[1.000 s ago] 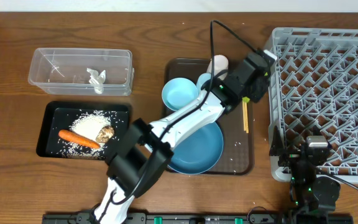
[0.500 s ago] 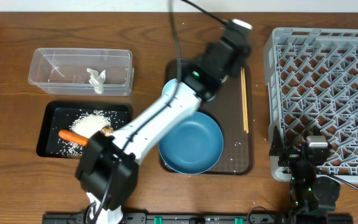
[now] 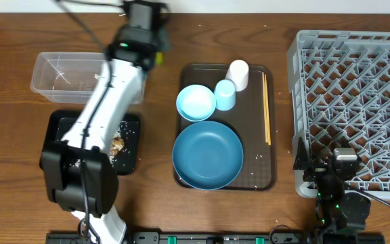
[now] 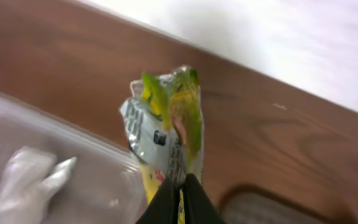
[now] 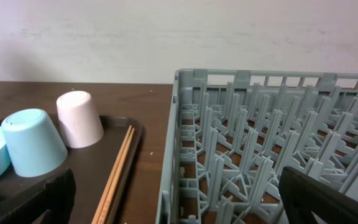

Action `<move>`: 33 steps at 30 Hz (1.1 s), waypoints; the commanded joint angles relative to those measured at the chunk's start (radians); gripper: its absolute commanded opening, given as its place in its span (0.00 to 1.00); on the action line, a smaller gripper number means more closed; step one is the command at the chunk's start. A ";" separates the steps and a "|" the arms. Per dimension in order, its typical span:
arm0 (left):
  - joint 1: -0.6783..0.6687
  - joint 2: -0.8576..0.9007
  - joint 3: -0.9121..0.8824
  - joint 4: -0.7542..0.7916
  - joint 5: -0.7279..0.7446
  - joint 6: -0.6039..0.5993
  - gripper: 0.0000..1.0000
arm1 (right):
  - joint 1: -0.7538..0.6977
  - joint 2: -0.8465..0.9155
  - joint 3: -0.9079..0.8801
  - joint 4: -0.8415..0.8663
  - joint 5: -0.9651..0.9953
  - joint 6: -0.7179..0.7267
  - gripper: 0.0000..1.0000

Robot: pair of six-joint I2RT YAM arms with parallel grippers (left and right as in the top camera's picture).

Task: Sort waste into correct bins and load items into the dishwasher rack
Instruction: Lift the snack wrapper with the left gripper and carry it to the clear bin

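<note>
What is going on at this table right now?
The left gripper is shut on a green-yellow snack wrapper, holding it in the air near a corner of the clear tub, where a crumpled tissue lies. The right gripper sits open by the dishwasher rack, holding nothing. The blue plate, cups and chopsticks are not yet loaded.

Left arm (image 3: 107,102) outstretched, jaws clamped; right arm (image 3: 338,184) low, jaws wide.
</note>
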 commanded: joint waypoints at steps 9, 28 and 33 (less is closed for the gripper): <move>0.228 -0.026 0.008 -0.154 -0.012 -0.411 0.06 | -0.016 -0.005 -0.003 -0.002 -0.002 -0.015 0.99; 0.299 0.000 -0.001 -0.251 0.077 -0.438 0.94 | -0.016 -0.005 -0.003 -0.002 -0.002 -0.015 0.99; 0.298 -0.047 -0.001 -0.323 0.097 -0.408 0.95 | -0.016 -0.005 -0.003 -0.002 -0.002 -0.015 0.99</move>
